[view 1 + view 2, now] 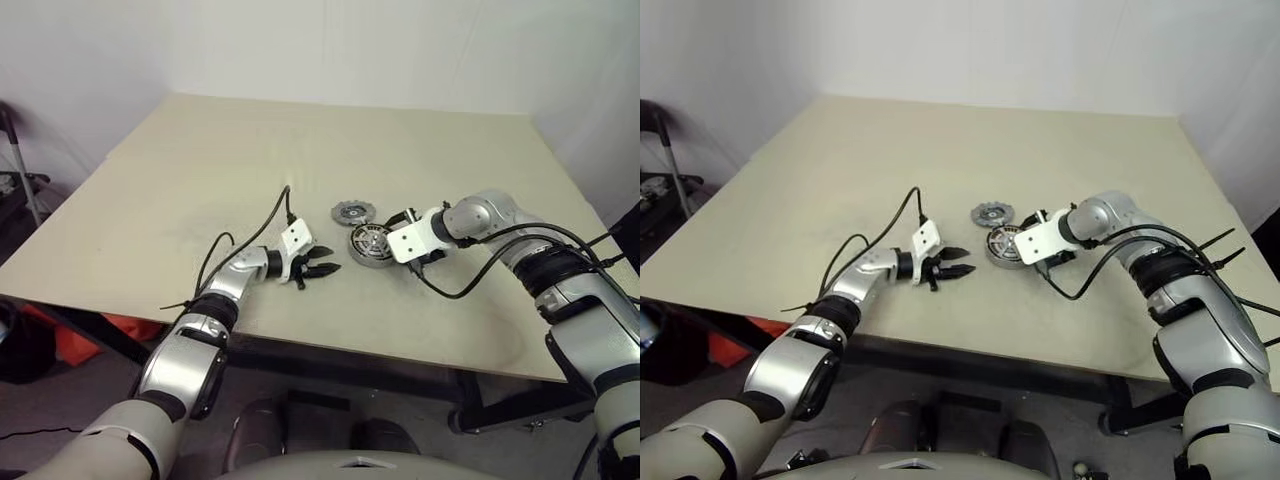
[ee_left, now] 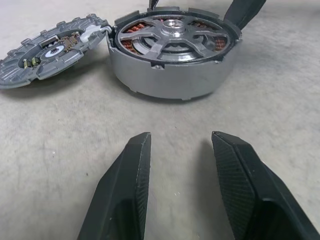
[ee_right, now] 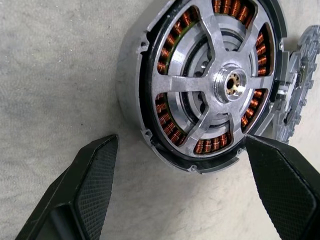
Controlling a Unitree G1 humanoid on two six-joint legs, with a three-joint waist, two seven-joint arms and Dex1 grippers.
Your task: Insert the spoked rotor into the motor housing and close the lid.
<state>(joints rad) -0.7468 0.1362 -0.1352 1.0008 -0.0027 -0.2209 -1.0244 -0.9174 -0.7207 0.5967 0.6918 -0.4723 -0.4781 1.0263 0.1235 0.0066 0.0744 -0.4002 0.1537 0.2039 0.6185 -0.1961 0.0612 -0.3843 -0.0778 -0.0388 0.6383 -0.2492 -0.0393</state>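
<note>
Fingers of the right gripper [image 3: 175,185] stand released, straddling the motor housing [image 3: 135,75] without touching; the spoked rotor [image 3: 215,82] sits inside. Left gripper [image 1: 322,267] hovers unclenched just beside, bare table [image 1: 200,160] around. Lid [image 2: 47,52] leans against the housing's rim.

The round silver metal motor housing [image 2: 170,75] has a plain brushed-grey wall. Seated in it, the spoked rotor [image 3: 220,82] shows a shiny silver face with broad spokes, a brass-toned hole at the hub and a thin black rim; copper-orange striped windings [image 3: 170,125] glint between the spokes. The flat dull-grey notched lid [image 2: 47,52] has a darker centre with a white patch. The matte beige table [image 1: 200,160] is faintly speckled. Black cross-hatched fingers [image 2: 242,185] are finely textured.
</note>
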